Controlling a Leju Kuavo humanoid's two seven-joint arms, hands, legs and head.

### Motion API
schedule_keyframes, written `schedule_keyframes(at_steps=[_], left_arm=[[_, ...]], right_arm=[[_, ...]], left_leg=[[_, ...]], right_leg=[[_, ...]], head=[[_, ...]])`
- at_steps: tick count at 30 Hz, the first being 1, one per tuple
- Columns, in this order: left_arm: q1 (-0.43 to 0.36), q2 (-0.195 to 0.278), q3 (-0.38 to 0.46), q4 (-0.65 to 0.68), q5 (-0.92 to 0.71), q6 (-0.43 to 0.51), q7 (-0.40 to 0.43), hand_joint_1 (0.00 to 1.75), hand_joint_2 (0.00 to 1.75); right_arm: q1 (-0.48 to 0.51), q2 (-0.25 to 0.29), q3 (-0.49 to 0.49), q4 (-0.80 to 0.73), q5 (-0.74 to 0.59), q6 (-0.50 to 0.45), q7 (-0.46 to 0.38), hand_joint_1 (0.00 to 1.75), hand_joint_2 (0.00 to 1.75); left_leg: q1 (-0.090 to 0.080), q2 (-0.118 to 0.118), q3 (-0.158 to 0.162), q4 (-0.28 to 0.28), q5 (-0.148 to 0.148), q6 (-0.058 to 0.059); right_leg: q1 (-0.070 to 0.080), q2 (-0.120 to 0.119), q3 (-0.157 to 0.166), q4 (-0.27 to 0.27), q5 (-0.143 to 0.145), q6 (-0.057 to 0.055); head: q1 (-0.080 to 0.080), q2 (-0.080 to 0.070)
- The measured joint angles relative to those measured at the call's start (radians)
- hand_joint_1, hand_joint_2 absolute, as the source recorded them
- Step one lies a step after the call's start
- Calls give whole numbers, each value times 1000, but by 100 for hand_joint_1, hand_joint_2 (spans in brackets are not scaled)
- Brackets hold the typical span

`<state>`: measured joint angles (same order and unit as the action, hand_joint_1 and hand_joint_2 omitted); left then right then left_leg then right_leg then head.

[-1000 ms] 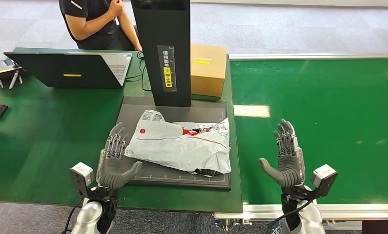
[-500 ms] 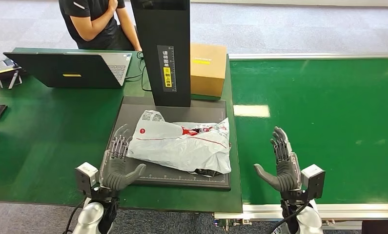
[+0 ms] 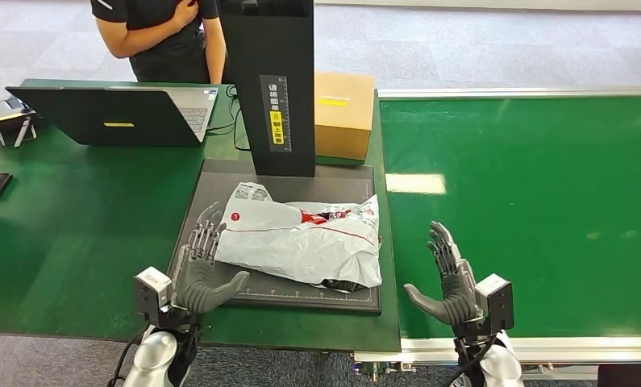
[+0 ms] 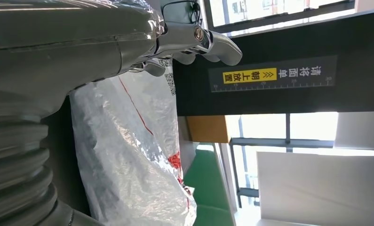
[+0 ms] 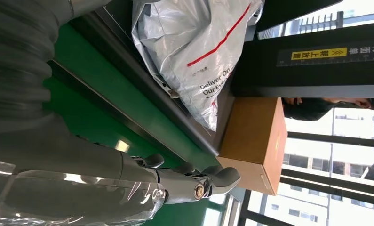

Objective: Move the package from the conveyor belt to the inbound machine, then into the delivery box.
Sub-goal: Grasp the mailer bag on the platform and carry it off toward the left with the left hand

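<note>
Crinkly white-grey plastic mailer package [image 3: 301, 241] flat on dark scanner platform [image 3: 220, 179]. Left hand [image 3: 203, 272] beside it, right hand [image 3: 450, 282] apart; both open, empty. Best: squeeze evenly from both sides, lift level.

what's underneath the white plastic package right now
The package lies on the inbound machine's dark flat platform, below its black upright column. The platform surface directly under it is covered.

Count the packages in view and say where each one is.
2. A grey plastic mailer bag lies on the black scanner platform between the robot hands. A brown cardboard box stands behind the platform, beside the black column. Others may be hidden behind the column.
</note>
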<state>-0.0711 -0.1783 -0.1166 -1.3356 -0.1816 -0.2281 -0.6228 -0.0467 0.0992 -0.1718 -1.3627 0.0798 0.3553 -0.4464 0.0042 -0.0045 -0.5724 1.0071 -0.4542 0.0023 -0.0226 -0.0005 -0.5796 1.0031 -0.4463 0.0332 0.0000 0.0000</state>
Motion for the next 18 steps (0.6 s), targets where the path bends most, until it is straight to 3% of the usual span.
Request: schedule_keyframes(at_steps=[18], left_arm=[[4,-4,-36,-17,-20,-4,-4,0,175]], right_arm=[[-1,0,6,22,4,9,0,0,175]], left_leg=[[0,0,0,0,0,0]], right_leg=[[0,0,0,0,0,0]], head=[[0,0]])
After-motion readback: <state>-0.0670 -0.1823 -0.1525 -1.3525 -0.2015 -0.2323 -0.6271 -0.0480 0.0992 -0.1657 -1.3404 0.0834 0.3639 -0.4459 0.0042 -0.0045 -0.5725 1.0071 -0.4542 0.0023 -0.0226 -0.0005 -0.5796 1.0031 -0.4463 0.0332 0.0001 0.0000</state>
